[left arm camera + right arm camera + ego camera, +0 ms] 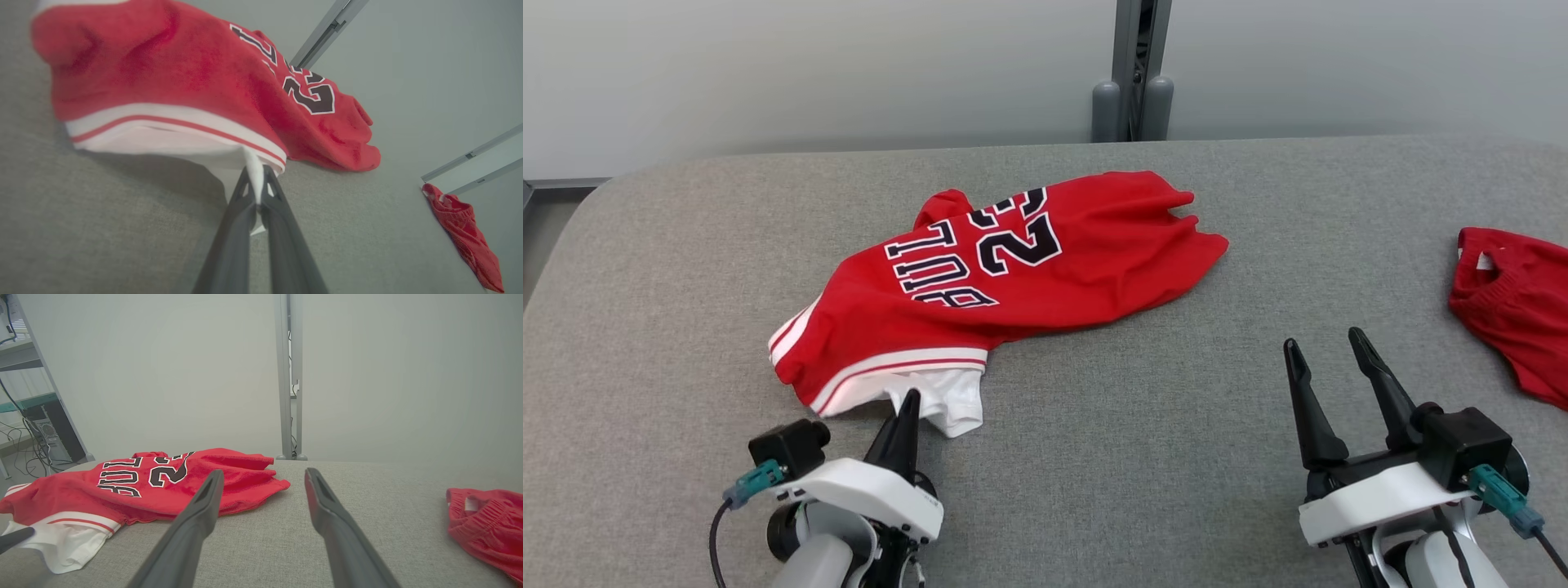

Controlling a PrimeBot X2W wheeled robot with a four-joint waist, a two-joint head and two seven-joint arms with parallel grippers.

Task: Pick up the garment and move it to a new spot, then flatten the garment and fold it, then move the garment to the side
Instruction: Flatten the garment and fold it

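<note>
The garment is a red jersey with dark lettering, white-striped trim and a white inner layer, lying crumpled on the grey padded table. My left gripper is at its near white corner. In the left wrist view the left gripper is shut on a fold of that white cloth, under the garment. My right gripper hovers open to the right of the jersey, holding nothing. In the right wrist view the right gripper points past the garment, and the left gripper's tip touches the white corner.
A second red piece of clothing lies at the table's right edge, also visible as red clothing in the right wrist view. A grey post stands behind the table against the pale wall. Bare grey surface lies between the two grippers.
</note>
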